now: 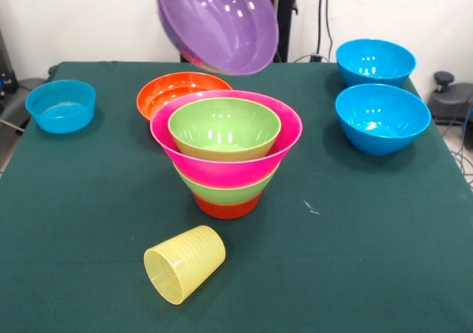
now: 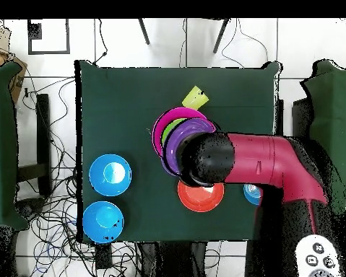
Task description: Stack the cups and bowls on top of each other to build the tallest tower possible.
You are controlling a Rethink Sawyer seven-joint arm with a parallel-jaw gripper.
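In the front view the purple bowl (image 1: 218, 23) shows, hanging tilted in the air at the top of the picture with its hollow turned toward the camera, and in the overhead view it is right under the end of my red and black arm (image 2: 258, 166). My pincer is clenched on the purple bowl, which is clear of the worktop (image 1: 369, 237) and sits right at the end of my arm.

Just below that bowl stands the tower (image 1: 225, 156), near the middle of the worktop: a small orange bowl (image 1: 228, 208) at the base, a lime green bowl (image 1: 222, 190) over it, the big flaring pink bowl (image 1: 229, 169) on that, and a second lime green bowl (image 1: 224, 128) nested inside the pink one. The purple bowl does not touch the tower.

Seen from the front, another orange bowl (image 1: 168, 91) sits just behind the tower toward the far edge, partly hidden by the pink rim. The pale-yellow cup (image 1: 184, 263) lies on its side between the tower and the near edge, mouth toward the near left corner.

Two blue bowls (image 1: 382, 117) stand upright near the right edge, one behind the other toward the far right corner. A smaller blue bowl (image 1: 61, 105) stands at the left edge.
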